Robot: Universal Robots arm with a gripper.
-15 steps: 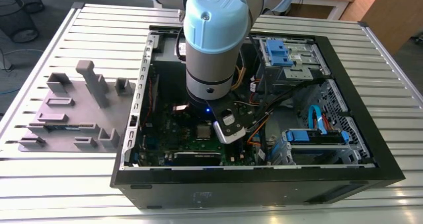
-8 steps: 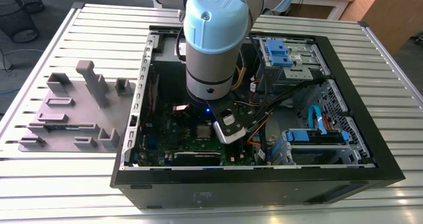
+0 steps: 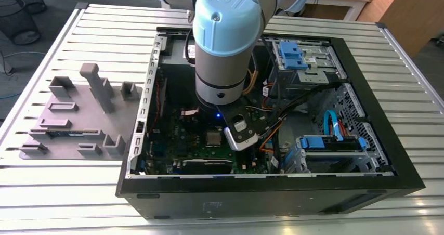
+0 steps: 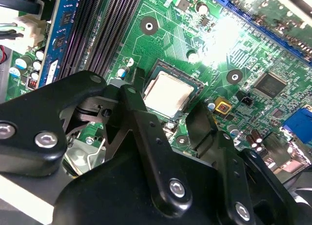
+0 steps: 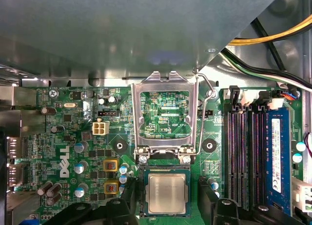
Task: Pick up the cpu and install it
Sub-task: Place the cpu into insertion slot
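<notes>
So the cpu (image 5: 167, 194) is lying flat in its socket (image 5: 144, 191) on the motherboard (image 5: 214, 164), silvery top facing up. The metal lid frame (image 5: 168, 83) is hinged open and laid back just beside the socket, so the chip isn't clamped down.

The gripper (image 4: 165, 102) hangs right over it with its jaws spread apart. In both wrist views one black finger (image 5: 127, 198) sits off each side of the socket and there's nothing pinched between them.

A blue memory stick (image 5: 276, 147) stands in a slot near the motherboard's edge, past the dark empty slots.

In the exterior view the arm (image 3: 222, 48) reaches down into the open case (image 3: 277, 193), over the board near the cpu socket. A grey fixture tray (image 3: 76, 115) sits on the table (image 3: 69, 193) just beside the case, on the exterior view's left.
</notes>
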